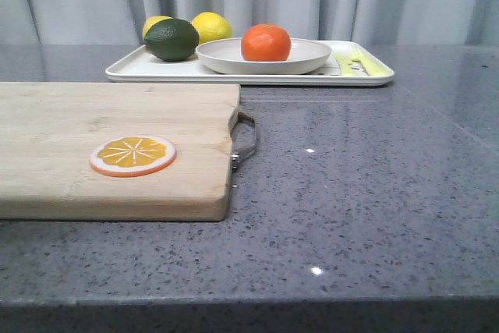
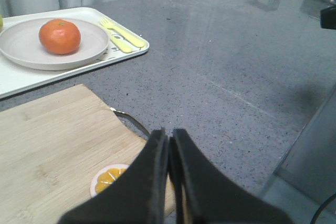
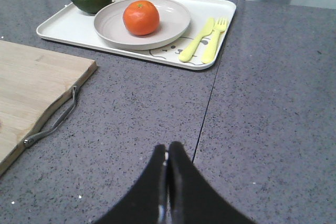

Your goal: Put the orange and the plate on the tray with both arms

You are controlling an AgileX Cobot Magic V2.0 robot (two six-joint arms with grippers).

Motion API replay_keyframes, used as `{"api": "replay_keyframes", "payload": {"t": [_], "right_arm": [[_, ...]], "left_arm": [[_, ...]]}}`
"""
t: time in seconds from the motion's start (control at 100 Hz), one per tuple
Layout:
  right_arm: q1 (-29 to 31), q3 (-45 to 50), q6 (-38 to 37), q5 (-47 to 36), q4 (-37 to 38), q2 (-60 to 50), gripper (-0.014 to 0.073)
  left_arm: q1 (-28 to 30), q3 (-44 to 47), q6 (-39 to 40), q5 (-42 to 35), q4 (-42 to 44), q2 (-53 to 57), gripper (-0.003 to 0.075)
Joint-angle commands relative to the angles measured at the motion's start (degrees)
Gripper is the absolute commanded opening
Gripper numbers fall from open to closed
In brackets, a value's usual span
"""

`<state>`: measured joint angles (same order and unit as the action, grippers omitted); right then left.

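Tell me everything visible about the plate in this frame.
The plate is round, shallow and off-white with a raised rim, plain and matte, maybe plastic or ceramic. It lies flat on the white tray, upright and whole. The orange sits inside it. A dark green fruit lies close beside its rim. Neither gripper touches it.

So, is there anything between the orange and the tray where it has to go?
Nothing visible stands in the way. The orange already sits on the plate, and the plate rests on the tray. Both grippers, left and right, are shut, hold nothing and are away from the tray.
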<state>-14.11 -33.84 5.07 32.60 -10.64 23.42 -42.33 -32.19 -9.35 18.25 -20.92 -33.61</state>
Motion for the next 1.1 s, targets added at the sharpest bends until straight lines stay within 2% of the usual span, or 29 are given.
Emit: {"api": "replay_keyframes", "payload": {"t": [0.0, 1.09], "right_arm": [[0.2, 0.5, 0.6, -5.6, 0.2, -2.0, -0.0075], [0.2, 1.6, 0.6, -5.1, 0.2, -2.7, -0.0075]], "left_arm": [[0.0, 0.4, 0.0, -7.0, -0.9, 0.0, -0.0020], [0.0, 1.8, 0.0, -7.2, -0.9, 0.0, -0.0020]]}}
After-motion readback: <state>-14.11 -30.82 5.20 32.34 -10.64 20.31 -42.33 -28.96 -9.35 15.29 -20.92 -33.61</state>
